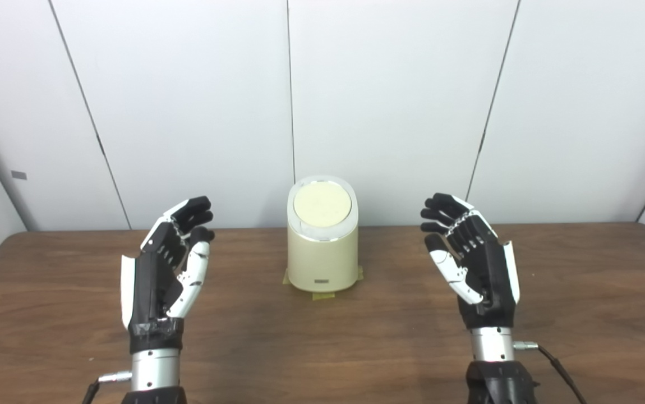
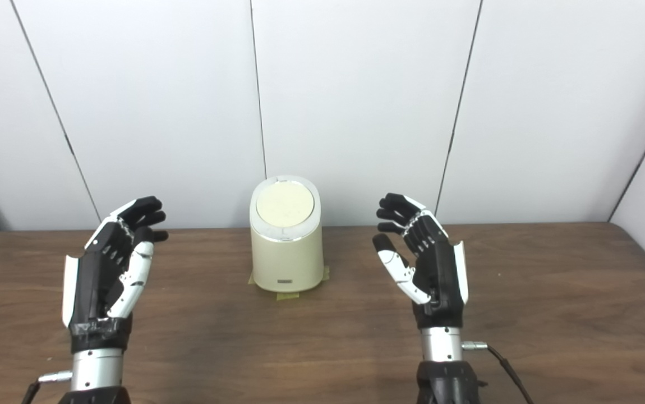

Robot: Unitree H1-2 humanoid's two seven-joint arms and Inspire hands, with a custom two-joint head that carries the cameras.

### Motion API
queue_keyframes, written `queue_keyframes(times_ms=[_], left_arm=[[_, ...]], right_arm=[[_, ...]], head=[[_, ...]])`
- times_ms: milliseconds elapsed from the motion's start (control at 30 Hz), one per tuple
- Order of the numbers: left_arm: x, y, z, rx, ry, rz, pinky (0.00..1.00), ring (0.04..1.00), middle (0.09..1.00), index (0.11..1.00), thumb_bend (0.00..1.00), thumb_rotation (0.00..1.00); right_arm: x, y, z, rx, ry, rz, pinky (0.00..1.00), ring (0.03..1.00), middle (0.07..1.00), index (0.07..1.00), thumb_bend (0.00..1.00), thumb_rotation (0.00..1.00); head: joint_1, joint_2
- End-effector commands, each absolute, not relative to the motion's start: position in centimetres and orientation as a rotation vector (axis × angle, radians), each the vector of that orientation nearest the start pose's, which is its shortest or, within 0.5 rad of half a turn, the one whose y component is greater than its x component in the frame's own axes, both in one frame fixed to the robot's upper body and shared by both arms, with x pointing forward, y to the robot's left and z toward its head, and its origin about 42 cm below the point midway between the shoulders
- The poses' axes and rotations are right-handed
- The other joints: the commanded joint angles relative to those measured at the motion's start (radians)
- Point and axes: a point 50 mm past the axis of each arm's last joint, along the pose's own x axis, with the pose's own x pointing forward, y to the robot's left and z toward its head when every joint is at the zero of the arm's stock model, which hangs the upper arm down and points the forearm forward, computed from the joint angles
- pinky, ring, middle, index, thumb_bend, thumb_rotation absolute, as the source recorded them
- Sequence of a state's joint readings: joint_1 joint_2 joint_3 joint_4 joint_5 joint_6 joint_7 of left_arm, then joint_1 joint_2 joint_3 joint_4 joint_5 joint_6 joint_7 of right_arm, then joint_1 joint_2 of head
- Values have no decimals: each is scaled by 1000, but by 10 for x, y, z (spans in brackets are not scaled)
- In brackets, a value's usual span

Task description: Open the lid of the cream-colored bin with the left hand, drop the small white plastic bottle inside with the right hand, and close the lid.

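One cream-colored bin (image 1: pixel 322 247) on one wooden table (image 1: pixel 322 348) — topped with one round lid (image 1: pixel 322 204). Two hands raised — one left hand (image 1: pixel 168 266), one right hand (image 1: pixel 471 261). Several strips of yellowish tape (image 1: pixel 322 294) under the bin's base, exact number unclear. Four white wall panels (image 1: pixel 188 101) behind.

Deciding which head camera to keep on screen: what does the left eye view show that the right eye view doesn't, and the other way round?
Only the left eye view: nothing of note; its right table end is cut short. Only the right eye view: more table right of the right hand. Both: the cream-colored bin with lid closed, taped down at its base, midway between the open, empty left hand and right hand. No white bottle shows in either.
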State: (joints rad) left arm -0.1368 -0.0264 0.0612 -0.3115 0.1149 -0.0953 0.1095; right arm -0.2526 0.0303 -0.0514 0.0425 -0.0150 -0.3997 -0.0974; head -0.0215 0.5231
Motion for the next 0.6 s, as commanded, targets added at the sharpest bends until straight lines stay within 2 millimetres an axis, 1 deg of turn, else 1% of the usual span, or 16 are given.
queue_keyframes(times_ms=[0,300,500,567], left_arm=[[305,211,236,54,-597,146,667,760,776,761,258,437],[305,211,236,58,-592,143,663,756,770,753,257,424],[305,210,235,68,-590,143,657,754,772,757,260,447],[305,210,235,63,-589,141,660,755,771,755,261,437]], right_arm=[[354,-194,204,58,-683,-65,614,695,718,702,348,399],[353,-191,206,55,-685,-64,604,690,715,699,348,394],[353,-192,206,54,-677,-70,608,687,710,696,354,411],[353,-191,206,60,-679,-69,606,686,709,695,357,409]], head=[[-3,-1],[-5,-2],[-5,-1],[-5,-1]])
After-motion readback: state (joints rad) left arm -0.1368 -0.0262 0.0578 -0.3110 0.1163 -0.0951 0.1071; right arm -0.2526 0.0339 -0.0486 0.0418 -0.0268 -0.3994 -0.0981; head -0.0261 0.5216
